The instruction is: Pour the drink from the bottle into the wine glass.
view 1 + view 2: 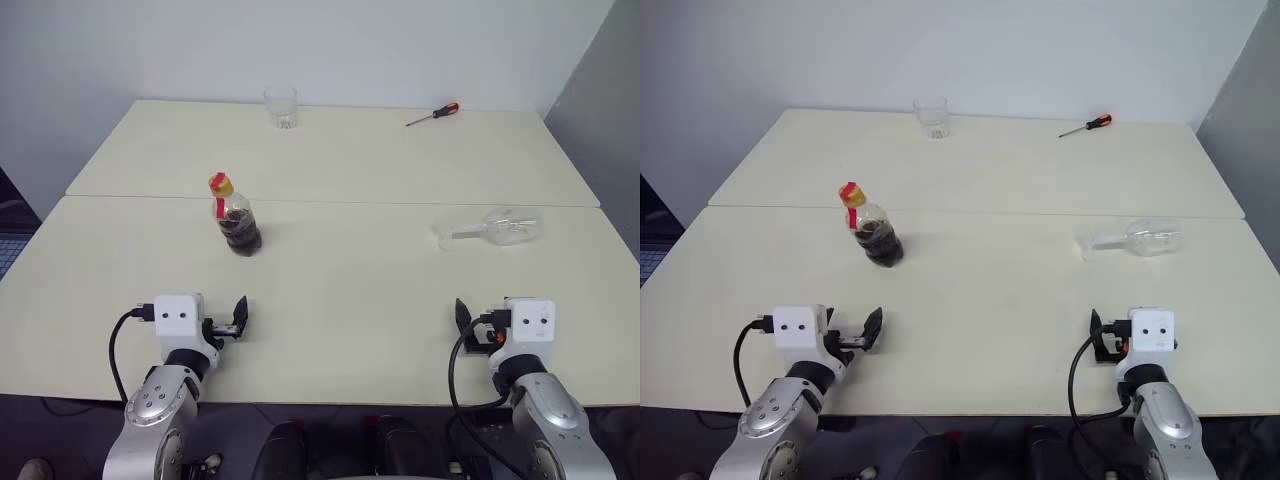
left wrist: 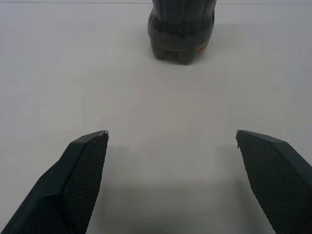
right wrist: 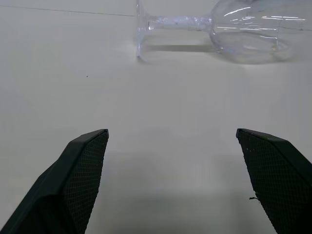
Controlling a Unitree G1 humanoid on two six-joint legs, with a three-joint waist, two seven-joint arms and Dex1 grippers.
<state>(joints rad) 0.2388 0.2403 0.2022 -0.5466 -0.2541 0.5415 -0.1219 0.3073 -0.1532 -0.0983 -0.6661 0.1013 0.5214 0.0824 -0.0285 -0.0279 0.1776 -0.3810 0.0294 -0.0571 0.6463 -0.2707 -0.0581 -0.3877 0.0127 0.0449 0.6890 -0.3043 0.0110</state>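
Observation:
The bottle (image 1: pixel 237 218) stands upright left of the table's middle, with a yellow cap, a red neck label and the dark brown drink (image 1: pixel 243 234) in its lower part. Its base (image 2: pixel 181 34) stands straight ahead of my left gripper (image 2: pixel 171 134), which is open and empty near the front edge. The wine glass (image 1: pixel 497 228) lies on its side at the right, foot toward the middle. In the right wrist view the wine glass (image 3: pixel 229 29) lies ahead of my open, empty right gripper (image 3: pixel 171 131), a good way off.
A short clear tumbler (image 1: pixel 281 106) stands at the back of the pale table (image 1: pixel 350 290). A red-handled screwdriver (image 1: pixel 434 114) lies at the back right. A seam (image 1: pixel 400 203) runs across between the two tabletops.

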